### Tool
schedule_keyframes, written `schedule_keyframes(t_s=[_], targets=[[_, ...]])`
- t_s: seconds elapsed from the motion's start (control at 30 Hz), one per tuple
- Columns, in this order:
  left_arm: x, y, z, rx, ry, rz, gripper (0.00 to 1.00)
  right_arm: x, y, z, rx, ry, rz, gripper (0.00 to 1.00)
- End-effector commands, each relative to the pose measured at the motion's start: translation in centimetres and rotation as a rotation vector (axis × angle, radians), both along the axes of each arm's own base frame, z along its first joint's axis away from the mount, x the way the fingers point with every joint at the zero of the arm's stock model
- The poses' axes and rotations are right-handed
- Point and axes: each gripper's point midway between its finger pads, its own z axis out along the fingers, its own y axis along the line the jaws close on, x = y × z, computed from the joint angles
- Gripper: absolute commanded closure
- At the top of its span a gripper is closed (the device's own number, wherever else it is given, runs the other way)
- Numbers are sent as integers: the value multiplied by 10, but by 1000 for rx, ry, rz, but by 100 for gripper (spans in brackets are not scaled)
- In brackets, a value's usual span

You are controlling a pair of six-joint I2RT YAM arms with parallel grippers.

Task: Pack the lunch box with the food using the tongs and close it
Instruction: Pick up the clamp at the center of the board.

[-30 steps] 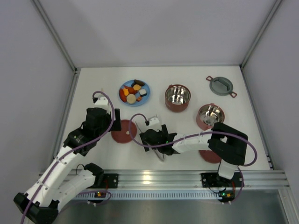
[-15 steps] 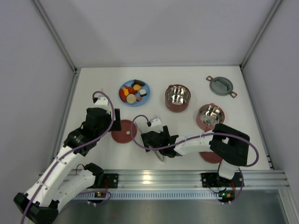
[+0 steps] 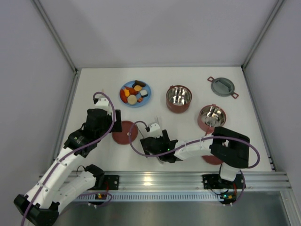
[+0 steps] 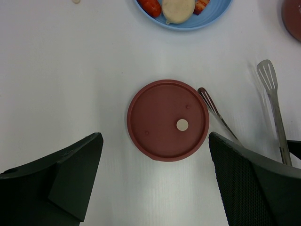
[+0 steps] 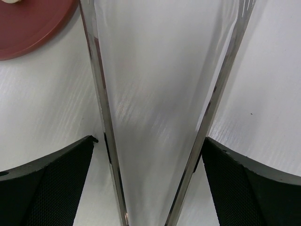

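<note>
Overhead, the right arm [image 3: 193,147] hides most of the tongs [image 5: 100,103]. Its own camera shows only their two slim arms, both ends cut off, lying on the table [image 5: 150,70] just inside the right gripper's [image 5: 148,141] wide-spread fingers, contact unclear. The left gripper [image 4: 155,141], fingers likewise apart, hovers over a dark-red disc lid [image 4: 167,120], the tongs' slotted tips just beside it. The bowls [image 3: 179,98] stand farther back.

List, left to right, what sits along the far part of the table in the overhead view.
Light-blue plate holding the food → dark-red bowl → grey cover. The second bowl, nearer, overlaps the cover's span, so it is left out.
</note>
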Motion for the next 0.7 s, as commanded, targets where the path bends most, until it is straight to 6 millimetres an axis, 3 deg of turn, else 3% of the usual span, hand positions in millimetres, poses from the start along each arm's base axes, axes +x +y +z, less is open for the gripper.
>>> schedule_keyframes(t_s=[0.0, 0.17, 0.37, 0.47, 0.67], targets=[[1, 1, 1, -8, -9, 14, 1, -18, -20, -34, -96, 69, 12, 7], [1, 0, 0, -7, -8, 13, 1, -13, -23, -36, -102, 65, -8, 16], [1, 1, 0, -5, -7, 15, 1, -2, -24, -22, -89, 39, -21, 31], [1, 1, 0, -7, -9, 18, 1, 2, -26, -7, -106, 9, -26, 37], [1, 2, 1, -6, -13, 21, 1, 9, -32, 45, -73, -51, -49, 42]])
